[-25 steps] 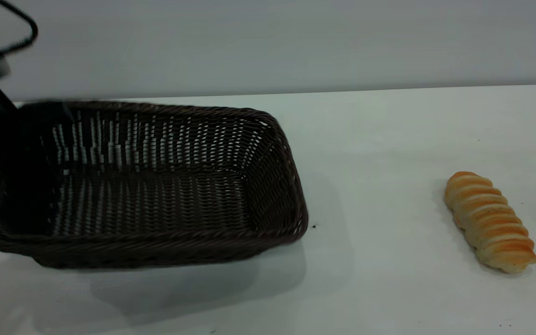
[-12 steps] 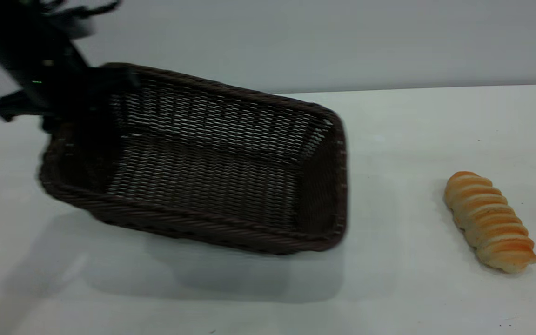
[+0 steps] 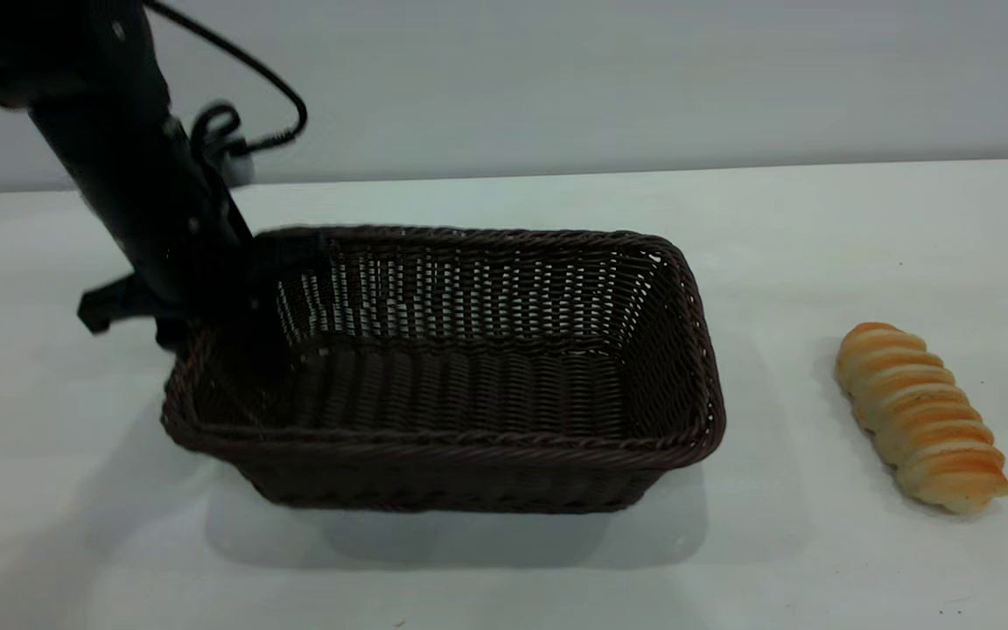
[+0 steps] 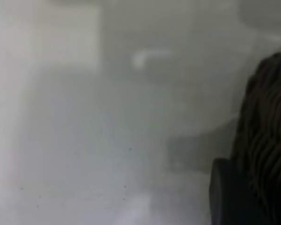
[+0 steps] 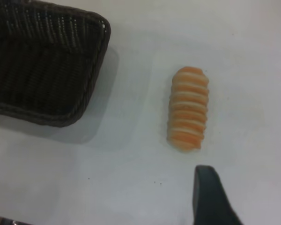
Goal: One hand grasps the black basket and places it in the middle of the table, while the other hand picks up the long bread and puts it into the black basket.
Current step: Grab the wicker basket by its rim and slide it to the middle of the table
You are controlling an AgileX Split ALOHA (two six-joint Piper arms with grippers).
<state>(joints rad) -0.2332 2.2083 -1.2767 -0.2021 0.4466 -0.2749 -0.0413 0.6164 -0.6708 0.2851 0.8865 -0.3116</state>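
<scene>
Black basket point(image 3: 469, 367) flat on table point(image 3: 819, 236), mid-table, rim level | left gripper point(image 3: 233, 289) clamped on basket's 9 o'clock end wall | long bread point(image 3: 920, 416) at 3 o'clock of basket, well apart, bare strip between | right gripper point(image 5: 243, 199) above table near bread, fingers spread, touching nothing.

**Even light, one badly blurred wrist view**

Soft overhead light falls evenly on the white bench point(image 3: 819, 245). The black basket point(image 3: 469, 394) throws a pale, diffuse shadow toward the bench's near edge. The exterior view is sharp. The left wrist view is heavily blurred and hazy; the right wrist view is clear.
</scene>
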